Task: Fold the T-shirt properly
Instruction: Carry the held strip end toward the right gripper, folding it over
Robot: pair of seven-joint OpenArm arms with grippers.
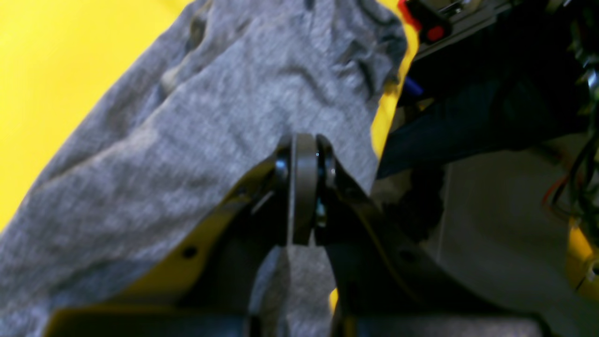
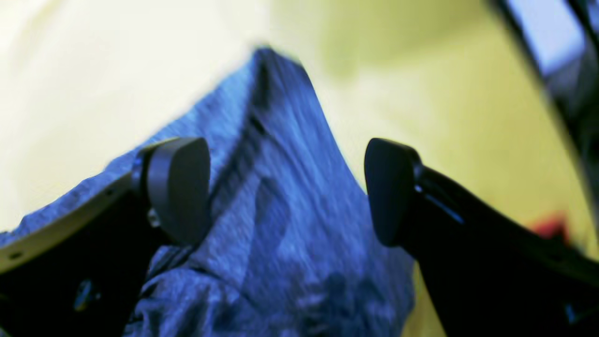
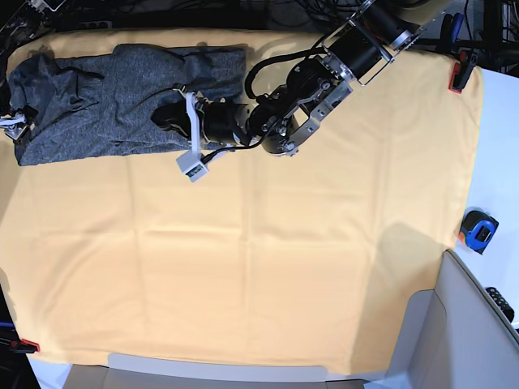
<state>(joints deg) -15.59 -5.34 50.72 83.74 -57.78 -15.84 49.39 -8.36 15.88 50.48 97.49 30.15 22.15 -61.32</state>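
Observation:
The dark-grey T-shirt [image 3: 122, 97] lies crumpled at the far left of the yellow-orange cloth [image 3: 259, 259], near its far edge. My left gripper [image 3: 169, 118] reaches in from the far right and is above the shirt. In the left wrist view the left gripper [image 1: 304, 154] is shut, holding nothing. My right gripper [image 2: 285, 189] is open, one finger [image 2: 178, 187] on each side of a raised ridge of the shirt [image 2: 281, 224], which looks blue there. In the base view only a bit of the right gripper [image 3: 12, 123] shows, at the shirt's left end.
A blue and orange tape measure [image 3: 478, 229] lies on the white table to the right of the cloth. Red clamps hold the cloth at the far right corner [image 3: 459, 77] and near left corner [image 3: 26, 345]. Cables run along the far edge.

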